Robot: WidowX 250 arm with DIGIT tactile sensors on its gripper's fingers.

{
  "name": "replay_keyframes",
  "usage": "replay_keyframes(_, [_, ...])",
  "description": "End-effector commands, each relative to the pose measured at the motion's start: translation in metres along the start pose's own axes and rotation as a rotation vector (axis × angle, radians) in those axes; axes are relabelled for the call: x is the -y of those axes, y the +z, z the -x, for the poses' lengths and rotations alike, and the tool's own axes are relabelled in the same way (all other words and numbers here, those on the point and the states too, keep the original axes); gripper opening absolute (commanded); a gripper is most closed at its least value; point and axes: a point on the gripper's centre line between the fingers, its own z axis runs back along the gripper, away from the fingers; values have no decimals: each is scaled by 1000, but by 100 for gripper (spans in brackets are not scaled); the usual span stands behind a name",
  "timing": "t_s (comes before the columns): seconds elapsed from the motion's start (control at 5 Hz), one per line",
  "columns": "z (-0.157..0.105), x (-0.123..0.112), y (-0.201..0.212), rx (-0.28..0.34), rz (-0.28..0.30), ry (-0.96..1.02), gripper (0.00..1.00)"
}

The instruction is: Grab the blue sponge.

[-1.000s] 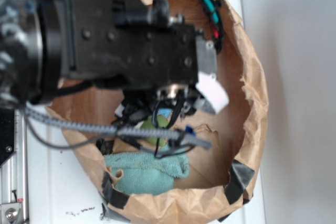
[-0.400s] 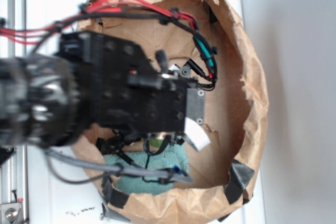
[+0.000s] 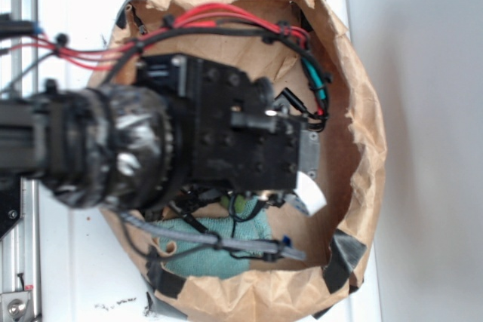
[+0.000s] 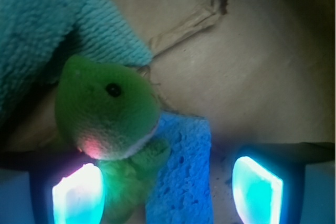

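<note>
Claw (image 4: 167, 192) gapes wide, gripping nothing; blue sponge (image 4: 181, 174) lies between its fingers, green plush toy (image 4: 107, 111) partly overlapping it. Reach looks done; closing and lifting remain.

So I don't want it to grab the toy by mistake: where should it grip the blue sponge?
Grip the blue sponge across its narrow width, coming straight down as the wrist view looks. The green plush toy overlaps its left edge, so the left pad would likely catch the toy; shifting toward the bare right edge and lower half looks safer. The gripper is open and already straddles it.
</note>
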Motion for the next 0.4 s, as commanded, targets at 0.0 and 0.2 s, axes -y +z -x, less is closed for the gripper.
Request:
replay_keyframes(0.0, [3, 10, 55, 140, 29, -34, 100])
replay_keyframes(0.2, [9, 8, 62, 150, 25, -26, 100])
